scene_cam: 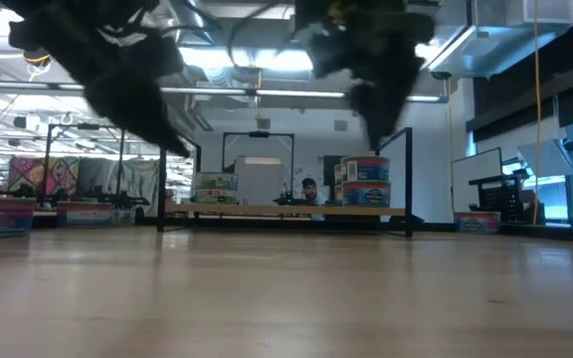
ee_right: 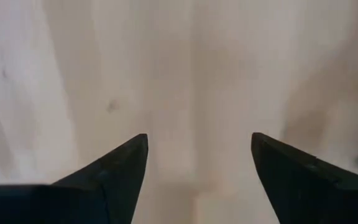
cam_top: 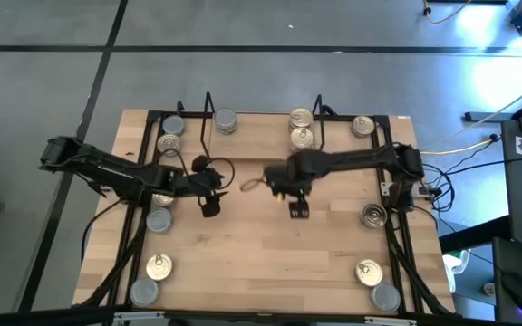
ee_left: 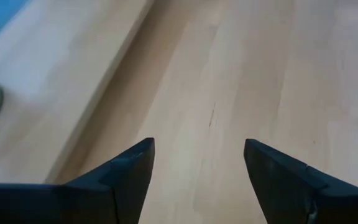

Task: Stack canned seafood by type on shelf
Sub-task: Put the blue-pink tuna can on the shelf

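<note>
Bare desk [ee_left: 229,74] under both hands, left hand [cam_top: 209,206] and right hand [cam_top: 297,209] fingers apart, empty, mid-desk; tins [cam_top: 158,267] mostly along desk edges, few on shelf [cam_top: 208,113]; between picks, next needs reaching a loose tin.

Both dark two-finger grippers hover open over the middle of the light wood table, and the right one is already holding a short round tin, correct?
Not quite. The right gripper holds nothing: the right wrist view shows only bare light wood table between its open fingers. The rest stands: the left gripper is open too, both over the table's middle.
</note>
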Tool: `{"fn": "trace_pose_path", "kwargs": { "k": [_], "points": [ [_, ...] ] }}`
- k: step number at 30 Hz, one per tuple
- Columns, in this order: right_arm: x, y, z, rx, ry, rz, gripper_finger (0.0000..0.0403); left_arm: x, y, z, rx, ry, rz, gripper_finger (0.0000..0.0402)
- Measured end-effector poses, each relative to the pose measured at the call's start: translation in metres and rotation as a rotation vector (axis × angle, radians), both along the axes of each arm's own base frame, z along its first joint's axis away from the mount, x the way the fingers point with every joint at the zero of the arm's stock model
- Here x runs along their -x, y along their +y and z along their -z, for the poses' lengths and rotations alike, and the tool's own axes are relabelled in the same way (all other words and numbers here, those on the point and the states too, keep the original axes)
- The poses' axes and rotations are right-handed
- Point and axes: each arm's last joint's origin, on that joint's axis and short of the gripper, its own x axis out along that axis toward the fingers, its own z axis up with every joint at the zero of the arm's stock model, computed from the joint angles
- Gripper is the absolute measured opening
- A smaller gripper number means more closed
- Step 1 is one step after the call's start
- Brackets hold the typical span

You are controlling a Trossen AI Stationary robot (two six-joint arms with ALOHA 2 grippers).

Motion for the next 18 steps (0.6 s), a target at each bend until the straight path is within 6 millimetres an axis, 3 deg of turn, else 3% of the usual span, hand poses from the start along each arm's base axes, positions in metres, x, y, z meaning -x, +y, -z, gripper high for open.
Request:
{"fn": "trace_pose_path", "kwargs": {
  "k": [7,12,18],
  "points": [
    [0.045,0.041,0.043,0.120,0.244,0.201,0.0284,-0.002,0.000,-0.002,-0.064,0.008,0.064,0.0249],
    [0.088,0.049,0.044,0.258,0.398,0.405,0.0284,-0.002,0.002,-0.002,-0.158,0.049,0.146,0.0249],
    [0.130,0.058,0.044,0.268,0.425,0.547,0.0284,-0.002,0.013,-0.002,-0.189,0.083,0.157,0.0249]
  ]
}}
